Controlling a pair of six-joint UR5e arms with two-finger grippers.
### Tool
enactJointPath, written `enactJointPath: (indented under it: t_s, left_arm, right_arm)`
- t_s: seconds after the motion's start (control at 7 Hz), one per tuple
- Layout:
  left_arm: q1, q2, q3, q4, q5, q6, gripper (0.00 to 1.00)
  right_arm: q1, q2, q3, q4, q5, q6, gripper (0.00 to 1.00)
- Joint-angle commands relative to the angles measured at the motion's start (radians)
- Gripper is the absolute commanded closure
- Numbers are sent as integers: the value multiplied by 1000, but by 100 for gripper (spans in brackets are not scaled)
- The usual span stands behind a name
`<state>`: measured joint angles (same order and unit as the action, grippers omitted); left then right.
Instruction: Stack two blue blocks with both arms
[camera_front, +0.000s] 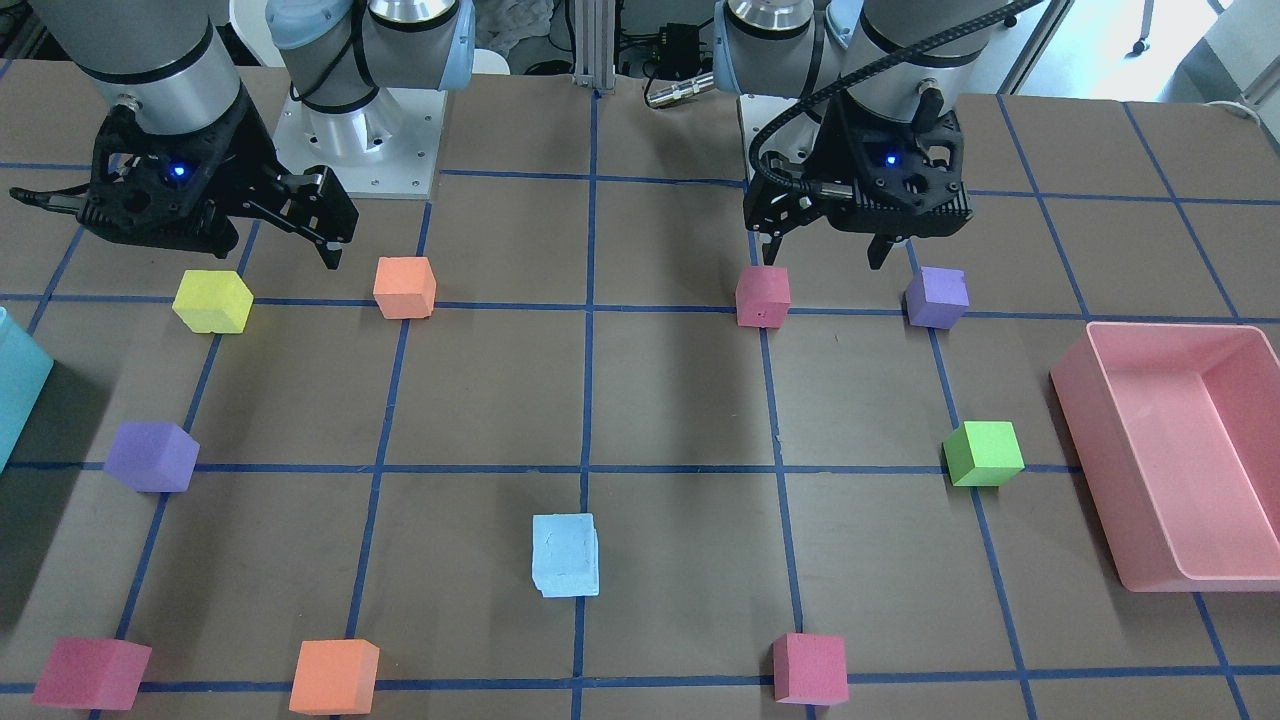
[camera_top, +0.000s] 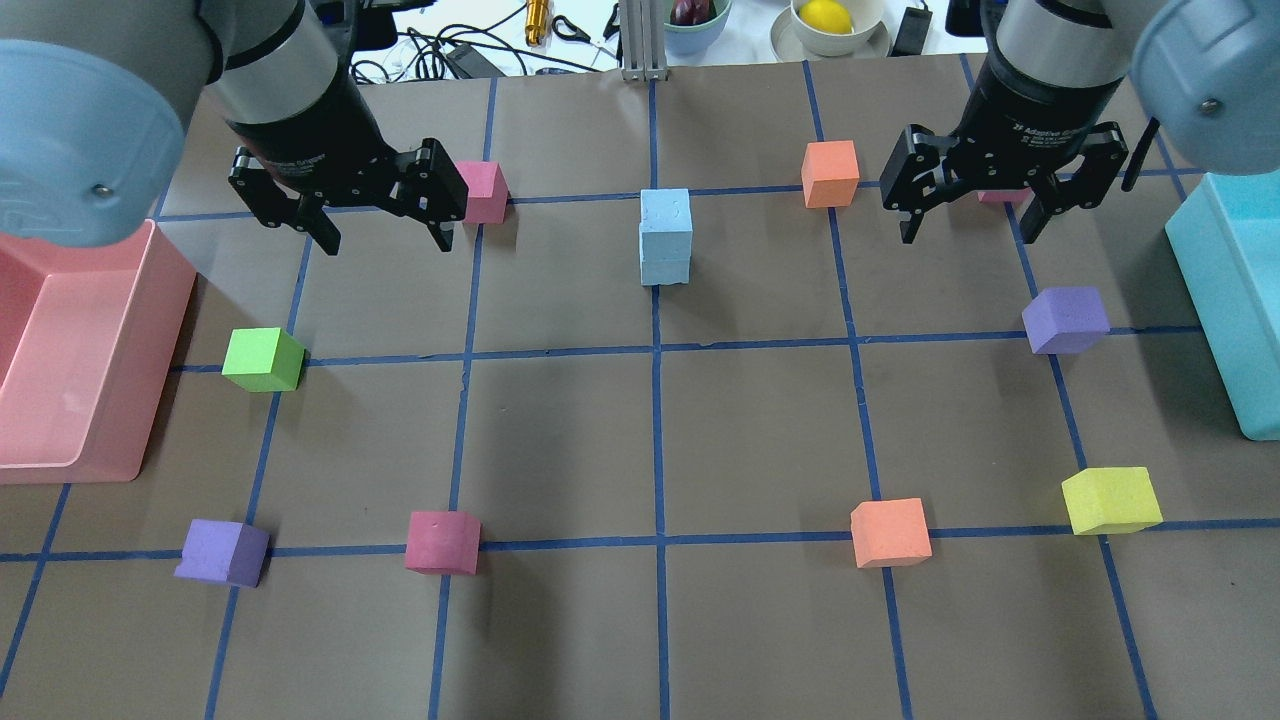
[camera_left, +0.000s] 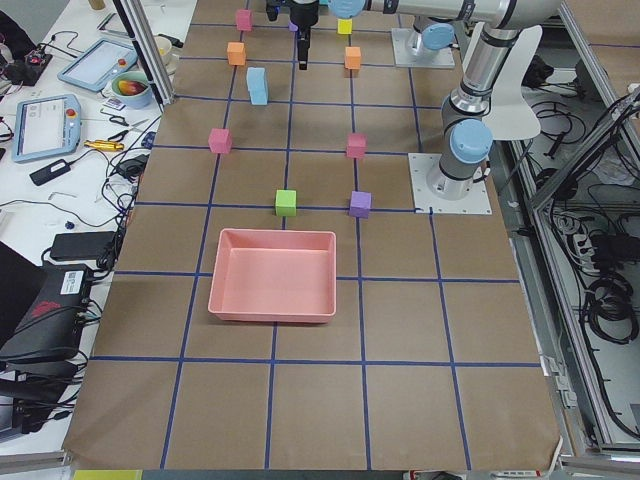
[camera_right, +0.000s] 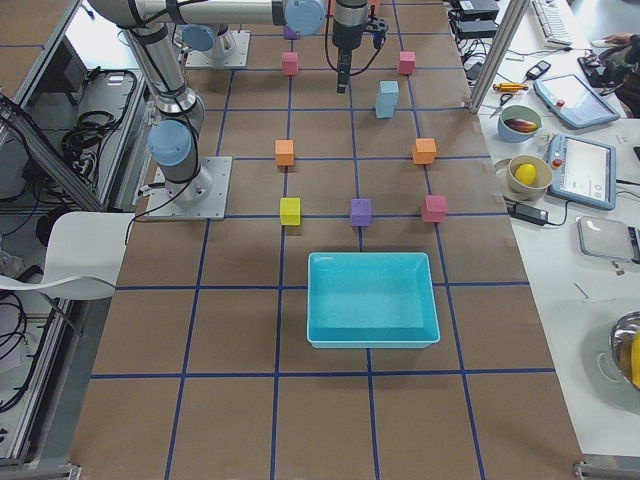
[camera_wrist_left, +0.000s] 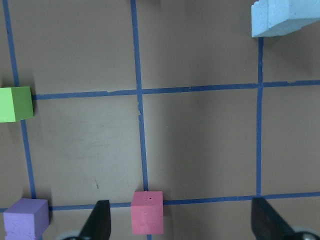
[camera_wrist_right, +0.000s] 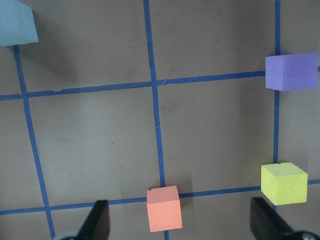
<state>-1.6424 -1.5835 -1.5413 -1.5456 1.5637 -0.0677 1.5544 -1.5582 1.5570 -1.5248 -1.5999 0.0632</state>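
Two pale blue blocks stand stacked one on the other, the upper block (camera_top: 666, 212) on the lower block (camera_top: 666, 262), on the centre grid line at the far side of the table. The stack also shows in the front view (camera_front: 566, 555) and at the edge of the left wrist view (camera_wrist_left: 285, 17) and the right wrist view (camera_wrist_right: 17, 22). My left gripper (camera_top: 385, 235) is open and empty, held above the table left of the stack. My right gripper (camera_top: 967, 232) is open and empty, right of the stack. Neither touches a block.
A pink bin (camera_top: 90, 400) stands at the left edge and a teal bin (camera_top: 1235, 300) at the right edge. Loose cubes lie around: green (camera_top: 262, 359), pink (camera_top: 483, 190), orange (camera_top: 830, 173), purple (camera_top: 1065, 319), yellow (camera_top: 1110, 499), orange (camera_top: 889, 532), pink (camera_top: 442, 541), purple (camera_top: 222, 551).
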Motion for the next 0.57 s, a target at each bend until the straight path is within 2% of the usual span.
enactJointPath:
  t_s: [0.0, 0.43]
  left_arm:
    - [10, 2, 0, 25, 1, -9, 0]
    - [12, 0, 6, 27, 7, -6, 0]
  right_arm:
    - [0, 1, 0, 0, -5, -5, 0]
    - [-2, 1, 0, 0, -11, -8, 0]
